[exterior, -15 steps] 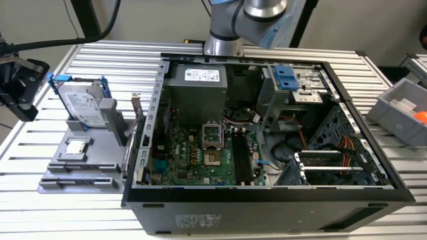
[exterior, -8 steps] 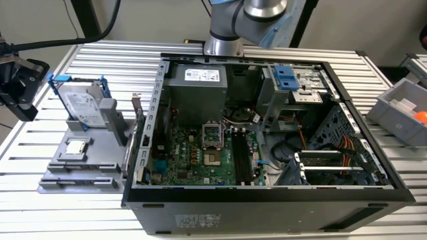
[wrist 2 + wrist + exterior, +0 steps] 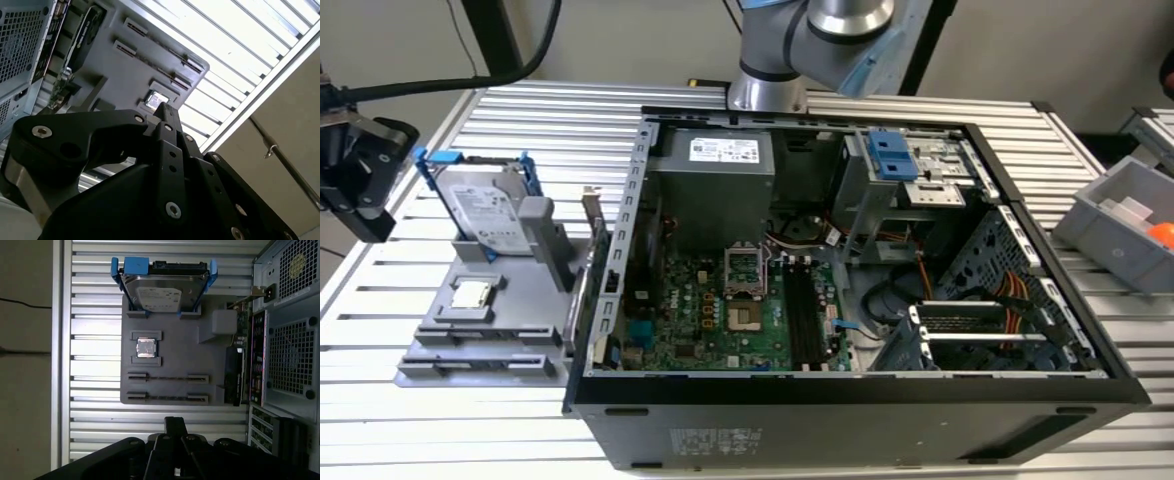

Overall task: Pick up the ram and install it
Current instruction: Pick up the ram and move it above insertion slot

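Note:
My gripper [image 3: 364, 210] hangs at the exterior view's left edge, above the table beside the grey parts tray [image 3: 520, 350]. In both wrist views its black fingers [image 3: 166, 109] meet at the tip with nothing between them, so the gripper [image 3: 175, 421] is shut and empty. The ram is in view. The tray's two long slotted holders [image 3: 167, 377] each carry an upright ram stick. On the motherboard [image 3: 720, 320] in the open computer case [image 3: 854, 400], the memory slots [image 3: 803, 318] are long dark strips. I cannot tell whether a stick sits in them.
A silver hard drive in a blue-handled frame [image 3: 487, 205] stands at the tray's far end, with a small square processor chip [image 3: 146, 348] in a recess near it. A grey bin [image 3: 1127, 225] sits at the exterior view's right. The table [image 3: 360, 330] is ribbed metal.

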